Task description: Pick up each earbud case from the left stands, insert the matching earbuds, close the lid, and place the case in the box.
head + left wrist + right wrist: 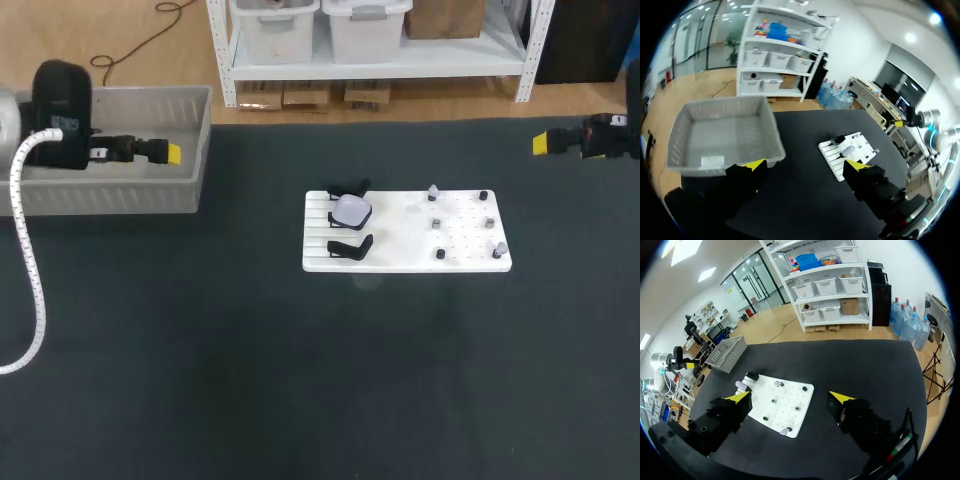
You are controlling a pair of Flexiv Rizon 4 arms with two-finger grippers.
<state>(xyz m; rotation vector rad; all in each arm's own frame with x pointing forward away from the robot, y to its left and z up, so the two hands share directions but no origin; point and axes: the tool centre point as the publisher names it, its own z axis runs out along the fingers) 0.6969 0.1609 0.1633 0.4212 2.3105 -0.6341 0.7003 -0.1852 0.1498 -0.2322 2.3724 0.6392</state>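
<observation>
My left gripper [805,165] is spread wide, its two yellow tips far apart with nothing between them. It hangs well to the left of the white board [400,238], over the grey box [110,195], with its fingers pointing toward the board. From the left wrist, the box's near corner lies just ahead of the gripper and the board sits off to the right of the box.

My right gripper [790,397] is open just as wide and holds nothing. It is well off to the right of the board and a little beyond its far edge, above the dark table [250,380], with its tips also turned toward the board.

The board lies flat near the middle of the table. Along its left edge stand three black stands [350,246] in a row. The earbud case [351,210] — pale and rounded — rests on the middle one, while the stands on the far side and the near side of it carry nothing. I cannot tell whether the lid is open or shut.

The right half of the board holds six small pieces [437,222] on pegs, in two columns of three. They are too small for me to tell what each one is.

Neither gripper touches the board, the case or the box.
</observation>
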